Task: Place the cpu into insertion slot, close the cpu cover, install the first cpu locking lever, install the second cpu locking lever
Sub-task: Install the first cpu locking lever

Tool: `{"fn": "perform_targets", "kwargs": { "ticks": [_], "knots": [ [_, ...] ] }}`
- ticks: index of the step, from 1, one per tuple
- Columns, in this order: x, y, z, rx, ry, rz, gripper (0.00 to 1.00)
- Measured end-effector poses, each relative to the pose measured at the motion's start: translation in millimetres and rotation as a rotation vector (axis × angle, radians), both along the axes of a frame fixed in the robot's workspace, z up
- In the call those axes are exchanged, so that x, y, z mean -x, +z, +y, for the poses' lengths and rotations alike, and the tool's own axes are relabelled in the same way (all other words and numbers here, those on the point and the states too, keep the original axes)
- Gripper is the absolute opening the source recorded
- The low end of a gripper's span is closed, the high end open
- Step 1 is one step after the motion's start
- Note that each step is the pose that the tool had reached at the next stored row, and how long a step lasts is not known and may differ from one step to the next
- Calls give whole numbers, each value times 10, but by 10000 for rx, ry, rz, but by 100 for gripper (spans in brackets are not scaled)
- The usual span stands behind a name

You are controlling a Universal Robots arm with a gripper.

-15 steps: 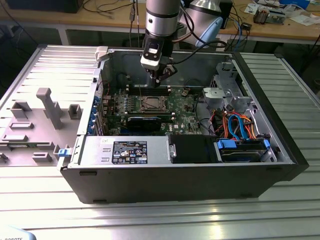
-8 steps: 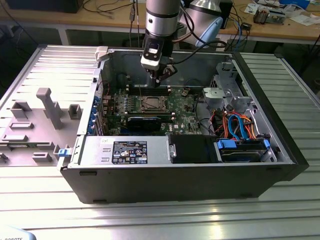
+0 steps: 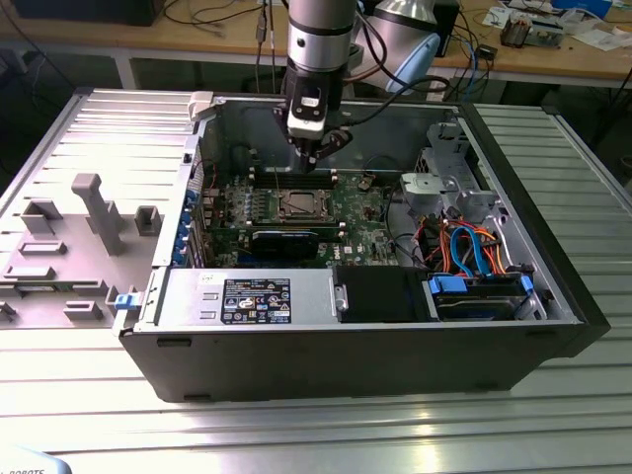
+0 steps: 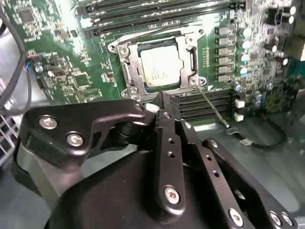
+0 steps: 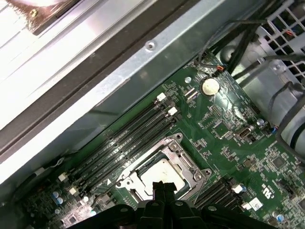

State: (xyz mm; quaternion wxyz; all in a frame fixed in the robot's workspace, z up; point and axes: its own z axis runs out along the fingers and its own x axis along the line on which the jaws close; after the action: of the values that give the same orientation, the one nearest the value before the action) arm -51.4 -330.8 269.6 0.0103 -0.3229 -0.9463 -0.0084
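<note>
The gripper [image 3: 314, 161] is held vertical above the insertion slot [image 4: 119, 48], fingers drawn together, nothing gripped — the cpu [image 4: 161, 69] is seated in that slot, the cpu cover [image 4: 129, 70] lowered around it.

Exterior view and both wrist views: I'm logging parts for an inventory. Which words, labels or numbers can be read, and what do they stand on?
Nothing reads reliably.
black label on the silver box: white print, too small to read.
white sticker beside it: too small to read.
cpu top: faint print, blurred.
motherboard marks: white print, blurred.
</note>
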Motion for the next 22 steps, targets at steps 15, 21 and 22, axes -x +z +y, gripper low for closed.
{"fn": "perform_targets", "kwargs": {
  "ticks": [15, 21, 22],
  "knots": [
    [19, -82, -5, -16, 2976, -217, 11],
    [20, -111, -5, -31, 4499, -217, 11],
    [20, -114, -5, -34, 4765, -222, 11]
  ]
}}
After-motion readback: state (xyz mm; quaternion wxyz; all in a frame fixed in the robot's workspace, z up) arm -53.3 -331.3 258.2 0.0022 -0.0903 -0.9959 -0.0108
